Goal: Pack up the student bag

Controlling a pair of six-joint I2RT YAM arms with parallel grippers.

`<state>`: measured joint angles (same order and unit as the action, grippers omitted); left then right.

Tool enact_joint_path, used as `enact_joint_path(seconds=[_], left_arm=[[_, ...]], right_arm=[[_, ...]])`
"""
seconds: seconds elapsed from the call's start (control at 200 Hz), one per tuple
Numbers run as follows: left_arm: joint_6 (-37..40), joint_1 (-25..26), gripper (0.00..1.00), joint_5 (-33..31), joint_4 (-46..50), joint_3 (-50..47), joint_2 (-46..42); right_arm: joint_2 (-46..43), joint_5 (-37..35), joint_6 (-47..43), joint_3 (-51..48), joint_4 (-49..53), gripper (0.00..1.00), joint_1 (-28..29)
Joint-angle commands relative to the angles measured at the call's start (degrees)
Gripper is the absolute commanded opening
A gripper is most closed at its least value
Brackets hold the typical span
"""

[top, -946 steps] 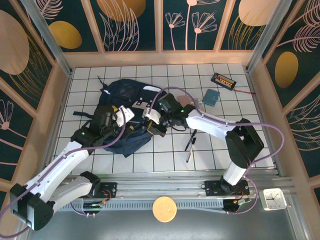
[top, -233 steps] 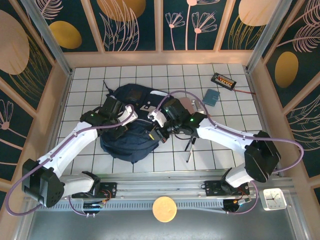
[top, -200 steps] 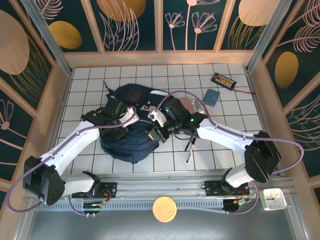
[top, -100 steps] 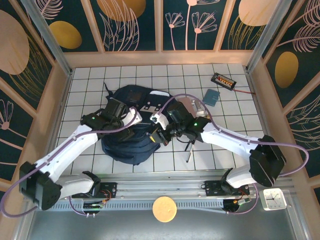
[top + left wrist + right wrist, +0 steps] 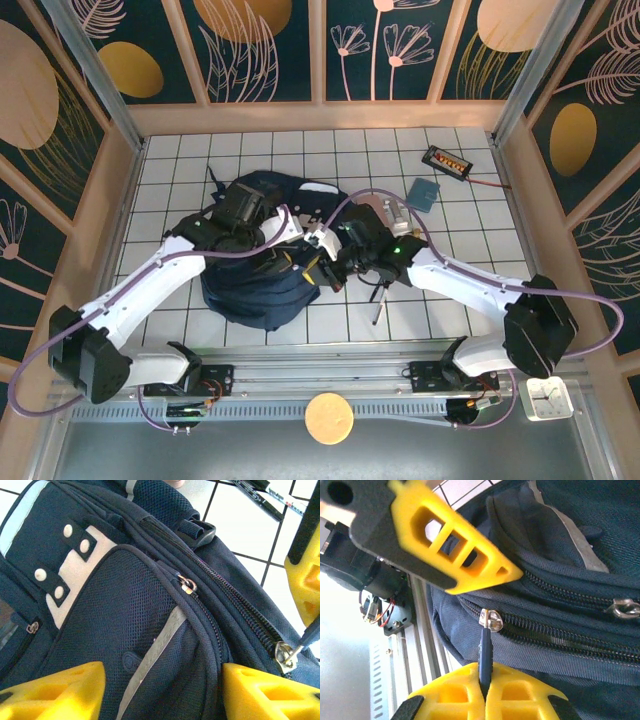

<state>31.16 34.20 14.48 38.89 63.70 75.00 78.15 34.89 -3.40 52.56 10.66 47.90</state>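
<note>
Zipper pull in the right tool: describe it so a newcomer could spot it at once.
Start at the navy bag in the middle of the table. On its main zipper, a blue pull is attached to a metal slider. Unlike the neighbouring zipper's free slider, it is pinched in the shut right tool.

Nothing here you can actually read, tbh. The pen (image 5: 289, 502) lying on the table (image 5: 170, 160) has some print with red bits on its barrel, but it's just a blur. The white patch (image 5: 85, 570) on the student bag (image 5: 125, 630) is blank apart from its snaps. The little clock (image 5: 548, 397) past the table's near right corner is too tiny to make out numerals.
</note>
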Motion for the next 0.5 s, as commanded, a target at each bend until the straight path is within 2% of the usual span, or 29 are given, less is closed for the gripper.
enact_joint_path(seconds=[0.0,0.18,0.3,0.49], left_arm=[[1.7,0.0,0.57,-0.2,-0.9,3.0,3.7],[2.3,0.1,0.36,1.8,0.1,5.9,8.7],[2.0,0.1,0.00,4.1,2.1,8.9,12.8],[-4.5,0.0,0.00,7.0,3.0,14.1,17.4]], right_arm=[[-3.2,4.1,-2.5,0.2,-4.6,0.00,-0.5],[-4.1,4.8,-3.6,-0.6,-3.5,0.00,-2.2],[-4.4,5.1,-4.7,-1.1,-2.6,0.00,-3.5],[-3.2,2.8,-6.3,1.0,0.7,0.00,-3.6]])
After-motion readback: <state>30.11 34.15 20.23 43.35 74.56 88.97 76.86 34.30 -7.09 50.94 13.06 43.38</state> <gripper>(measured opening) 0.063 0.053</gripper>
